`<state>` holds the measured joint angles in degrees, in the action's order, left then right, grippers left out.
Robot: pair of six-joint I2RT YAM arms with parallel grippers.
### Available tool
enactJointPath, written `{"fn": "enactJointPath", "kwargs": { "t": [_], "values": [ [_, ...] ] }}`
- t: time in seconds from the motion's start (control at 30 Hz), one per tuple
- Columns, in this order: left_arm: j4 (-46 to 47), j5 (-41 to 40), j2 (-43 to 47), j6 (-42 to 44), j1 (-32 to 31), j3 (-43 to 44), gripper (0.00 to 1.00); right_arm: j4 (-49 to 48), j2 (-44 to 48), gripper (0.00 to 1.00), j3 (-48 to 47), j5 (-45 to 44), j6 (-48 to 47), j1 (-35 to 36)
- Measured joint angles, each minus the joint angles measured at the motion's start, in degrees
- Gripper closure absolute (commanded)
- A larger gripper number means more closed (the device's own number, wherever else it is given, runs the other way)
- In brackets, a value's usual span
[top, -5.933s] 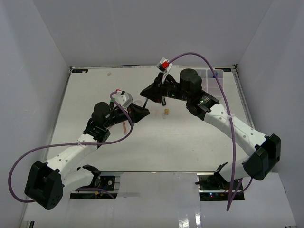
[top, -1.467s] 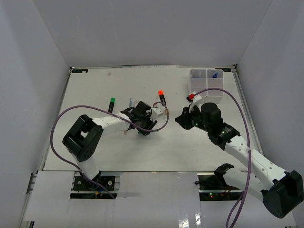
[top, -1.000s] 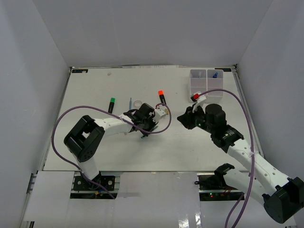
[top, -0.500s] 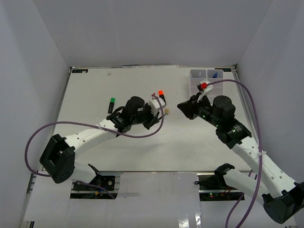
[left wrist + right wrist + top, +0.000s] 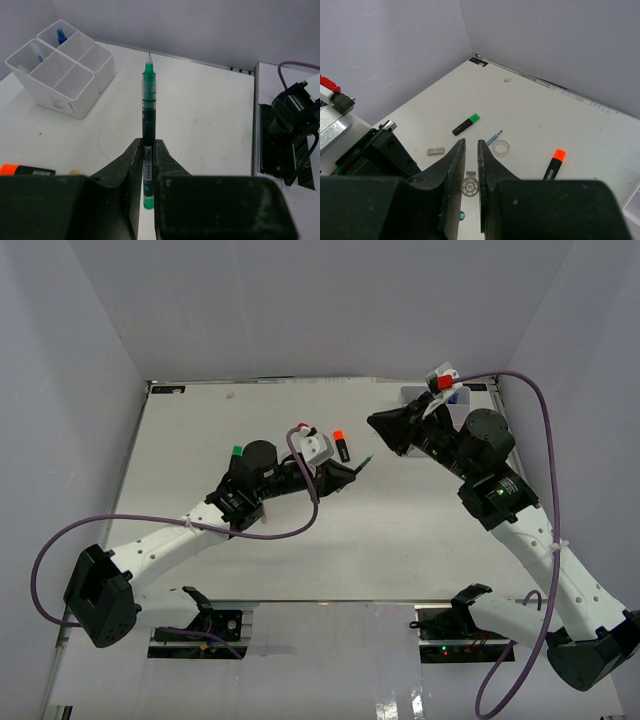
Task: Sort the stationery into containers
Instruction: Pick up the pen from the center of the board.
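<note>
Your white tabletop: boxed in by pale grey walls. Loose on it: green-capped marker, orange-capped marker, clear tape ring just beside thin blue pen, small grey block. Two white organiser boxes side by side at far right corner; blue-capped bottle in end compartment of rear one.

Your left arm: stretched toward tabletop middle. Left pincer clamped on green pen, pen sticking straight out past fingertips, well apart from boxes.

Your right arm: raised near boxes. Right pincer closed, pen-like thing held, seen end-on.

Left gripper, at frame centre, pinches a green pen. Right gripper, upper right, has its jaws closed.
</note>
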<state>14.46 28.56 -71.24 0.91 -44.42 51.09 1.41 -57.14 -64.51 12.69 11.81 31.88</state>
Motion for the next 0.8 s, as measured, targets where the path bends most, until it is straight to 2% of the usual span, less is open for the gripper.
{"fn": "enactJointPath", "kwargs": {
  "t": [0.3,0.8],
  "values": [
    [9.9,1.5,3.0,-4.2,0.0,-2.9,1.0,-1.4,-1.8,0.92,-2.6,2.3,-0.1,0.0],
    [13.4,0.2,4.3,-7.0,0.0,-6.4,1.0,-0.4,-2.0,0.92,-2.6,9.0,0.0,0.0]
  ]
}}
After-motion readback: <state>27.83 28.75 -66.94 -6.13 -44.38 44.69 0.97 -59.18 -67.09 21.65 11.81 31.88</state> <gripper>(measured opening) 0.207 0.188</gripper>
